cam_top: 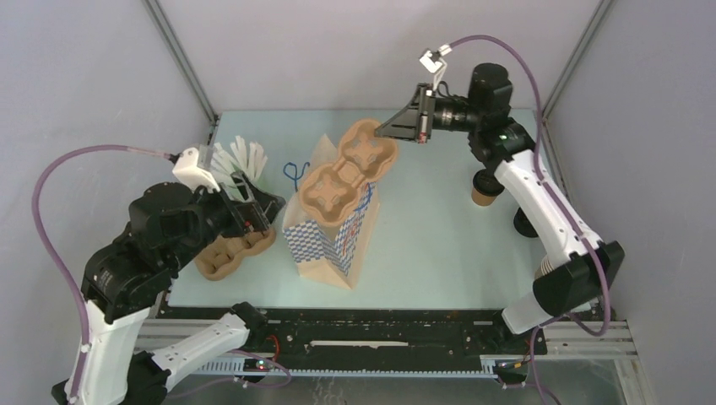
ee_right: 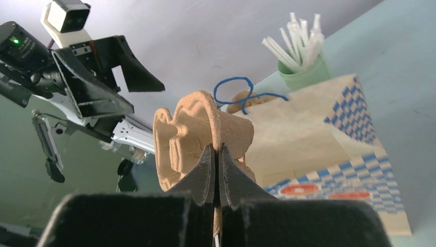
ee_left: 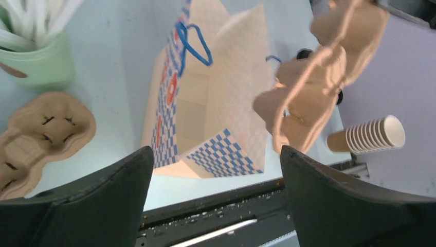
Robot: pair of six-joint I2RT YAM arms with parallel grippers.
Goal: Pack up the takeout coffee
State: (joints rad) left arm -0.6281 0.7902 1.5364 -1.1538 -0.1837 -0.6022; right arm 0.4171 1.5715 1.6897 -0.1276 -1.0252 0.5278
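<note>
Overhead, the right gripper (ee_right: 216, 157) has its fingers pinched tight on the rim of a pulp cup carrier (cam_top: 342, 173), holding it above the mouth of the checkered paper bag (cam_top: 325, 245). The takeout coffee (cam_top: 485, 187) stands on the table toward 3 o'clock of the bag. The left gripper (cam_top: 257, 202) hangs wide open and empty, near a second carrier (cam_top: 226, 253) at the bag's 9 o'clock.
</note>
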